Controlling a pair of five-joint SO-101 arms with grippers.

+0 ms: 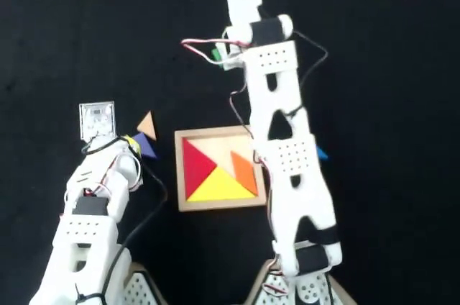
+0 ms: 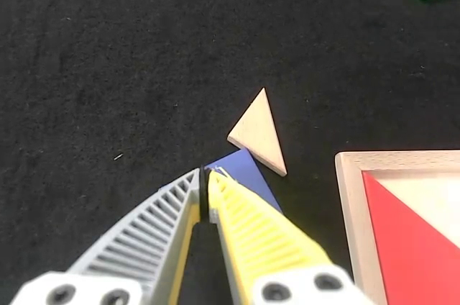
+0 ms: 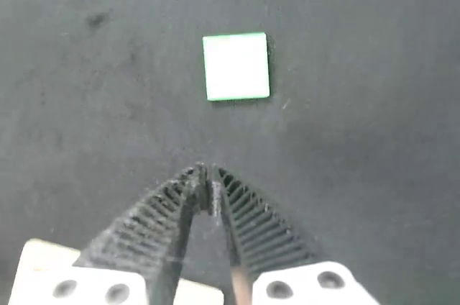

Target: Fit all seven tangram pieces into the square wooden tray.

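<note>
The left hand (image 2: 206, 175) is pressed together with nothing between its fingers. Its tips sit at the corner of the blue piece (image 2: 248, 175), which lies flat on the black surface (image 1: 374, 67); whether they touch it cannot be told. Just beyond the blue piece lies the tan triangle (image 2: 259, 132), with 1 edge right at a corner of the blue piece. Both are near the tray (image 2: 348, 204), on the left arm's side of it. In the tray lie 3 pieces: red (image 2: 410, 233), yellow (image 1: 219, 188) and orange (image 1: 244, 168), with bare wood beside them. The right arm stretches over the tray's right side. The right hand (image 3: 208, 174) is also pressed together and empty, and the green square (image 3: 236, 66) lies flat on the surface ahead of its tips, apart from them.
</note>
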